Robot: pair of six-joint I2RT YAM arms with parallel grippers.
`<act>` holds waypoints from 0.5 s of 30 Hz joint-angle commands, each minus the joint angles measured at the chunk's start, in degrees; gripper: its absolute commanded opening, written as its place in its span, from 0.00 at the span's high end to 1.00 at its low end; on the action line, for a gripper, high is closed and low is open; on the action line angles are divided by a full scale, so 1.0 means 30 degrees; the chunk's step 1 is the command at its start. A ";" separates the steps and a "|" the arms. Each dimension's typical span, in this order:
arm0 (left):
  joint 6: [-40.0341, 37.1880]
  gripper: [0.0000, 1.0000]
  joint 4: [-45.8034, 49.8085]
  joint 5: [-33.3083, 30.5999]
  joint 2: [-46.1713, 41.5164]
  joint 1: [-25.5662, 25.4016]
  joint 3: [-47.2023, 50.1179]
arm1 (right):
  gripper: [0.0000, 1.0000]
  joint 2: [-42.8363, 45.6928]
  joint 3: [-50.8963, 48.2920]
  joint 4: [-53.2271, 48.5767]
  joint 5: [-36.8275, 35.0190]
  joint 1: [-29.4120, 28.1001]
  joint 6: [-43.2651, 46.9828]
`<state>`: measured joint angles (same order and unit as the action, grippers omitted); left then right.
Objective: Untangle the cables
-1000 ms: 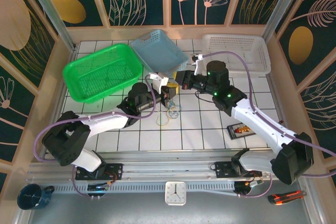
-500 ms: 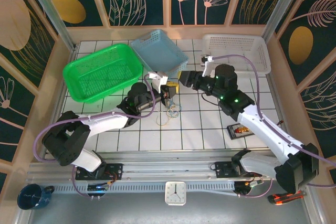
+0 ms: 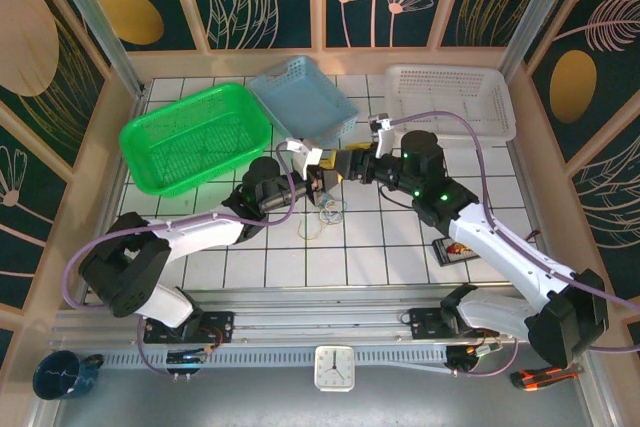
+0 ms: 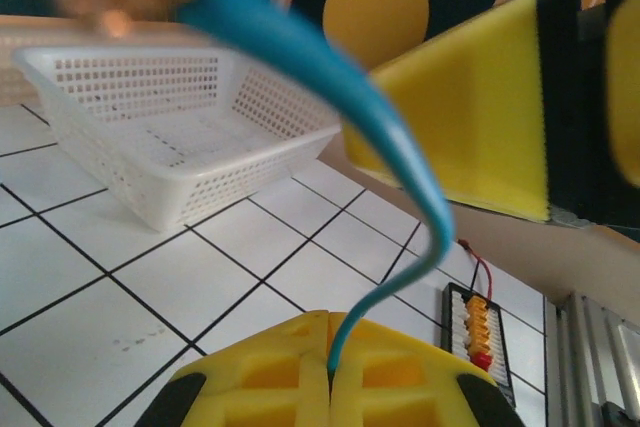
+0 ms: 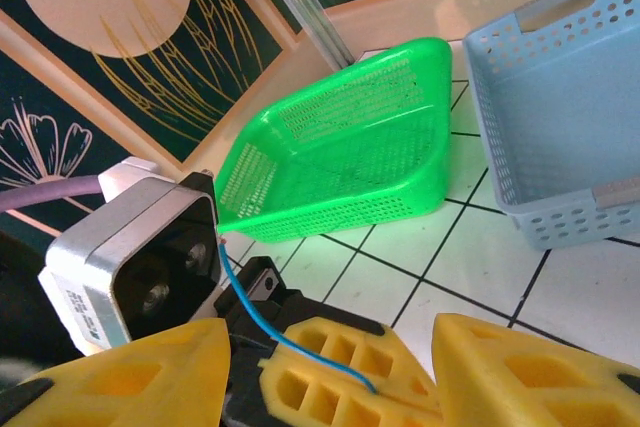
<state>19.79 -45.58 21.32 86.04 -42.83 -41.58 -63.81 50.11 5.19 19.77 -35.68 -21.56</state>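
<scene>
Left gripper (image 3: pixel 322 183): jaws pressed fully together, pinching 1 blue cable (image 4: pixel 405 182) at the very tip; in the left wrist view the strand comes out of the seam between the 2 yellow pads (image 4: pixel 260 377), climbs, bends over to the left and blurs close to the lens

Right gripper (image 3: pixel 346 167): jaws roughly half apart, nothing clamped; tip to tip with the left gripper above the middle of the table; in the right wrist view its 2 yellow fingers (image 5: pixel 130 377) straddle the left gripper's closed tip, and the blue cable runs up and left from that tip toward a silver housing (image 5: pixel 130 257)

Loose cables (image 3: pixel 322 219): small slack clump lying on the white tiled table (image 3: pixel 400 267), just on the near side of the 2 grippers; a pale yellowish loop on its near-left side, bluish strands closer to the grippers; whether the pinched strand joins this clump cannot be told

Baskets: green basket (image 3: pixel 195 135) at far left; blue basket (image 3: pixel 303 99) just behind the grippers; white basket (image 3: pixel 450 102) at far right; all 3 resting on the table

Connector strip (image 3: pixel 457 249): black, with orange and red parts and a thin red wire; flat on the tiles beside the right arm's forearm, well apart from the clump
</scene>
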 commanded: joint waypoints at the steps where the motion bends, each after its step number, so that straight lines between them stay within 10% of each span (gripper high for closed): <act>1: 0.0139 1.00 0.0116 0.1702 -0.0606 -0.0108 -0.0684 | 0.44 0.0012 0.0524 -0.0258 0.0839 0.0269 0.2036; 15: 0.0148 1.00 0.0868 0.3125 -0.0225 -0.0109 -0.1508 | 0.43 -0.0684 0.0845 -0.0411 0.4514 0.1109 0.3545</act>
<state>19.79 -42.87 28.38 85.65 -42.83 -44.07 -64.93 50.63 4.03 30.30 -32.86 -12.73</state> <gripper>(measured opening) 0.044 0.570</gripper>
